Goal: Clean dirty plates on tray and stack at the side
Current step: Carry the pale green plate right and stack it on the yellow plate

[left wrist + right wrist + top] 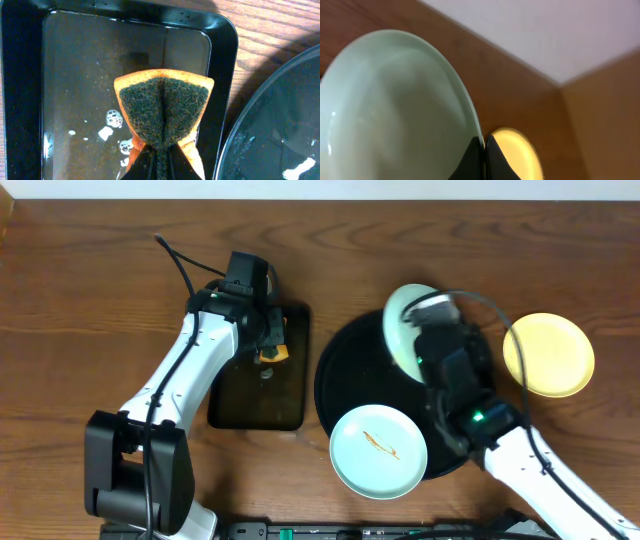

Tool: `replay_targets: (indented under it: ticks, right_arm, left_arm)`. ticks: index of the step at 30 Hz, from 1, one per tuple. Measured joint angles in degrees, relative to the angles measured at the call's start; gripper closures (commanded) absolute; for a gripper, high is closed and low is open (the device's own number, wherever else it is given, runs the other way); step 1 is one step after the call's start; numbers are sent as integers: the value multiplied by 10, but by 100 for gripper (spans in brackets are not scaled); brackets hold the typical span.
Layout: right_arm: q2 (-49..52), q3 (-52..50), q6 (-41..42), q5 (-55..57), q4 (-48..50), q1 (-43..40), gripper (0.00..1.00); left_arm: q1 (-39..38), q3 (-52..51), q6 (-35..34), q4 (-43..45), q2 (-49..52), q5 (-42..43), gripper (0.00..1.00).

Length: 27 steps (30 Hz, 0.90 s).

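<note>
Evidently left jaws pinched sponge | right jaws clamped tilted mint plate | steady hold, firm wiping seemed wise.

Robot lab: wooden table, white wall.

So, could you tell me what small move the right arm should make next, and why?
Probably swing the right tool with its mint plate rightward toward the yellow plate at the side, to stack it. The held plate shows no smear in either view, while the sponge sits pinched in the left tool over the small tray.
</note>
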Motion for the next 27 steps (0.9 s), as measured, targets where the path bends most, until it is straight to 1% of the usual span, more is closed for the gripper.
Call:
replay_targets:
  ticks: [3,6,10,16,23,25,27]
  right_arm:
    - [19,0,95,-29,-43,-62,99]
    - [43,0,174,-72,-58,-126,99]
    - [58,0,251,-134,-58,-208,99]
    - [59,0,326,-222,-57,-351,99]
    - [59,0,392,-272,-67,-502,99]
    - [59,0,400,-286,-61,-527,92]
    - [59,0,409,-295,-54,-549,76]
  left_arm:
    - [0,0,0,0,0,0,92]
    - [0,0,0,0,0,0,92]
    - [0,0,0,0,0,0,92]
    - [0,0,0,0,0,0,92]
    - [0,0,0,0,0,0,92]
    - [0,0,0,0,0,0,92]
    - [0,0,0,0,0,0,92]
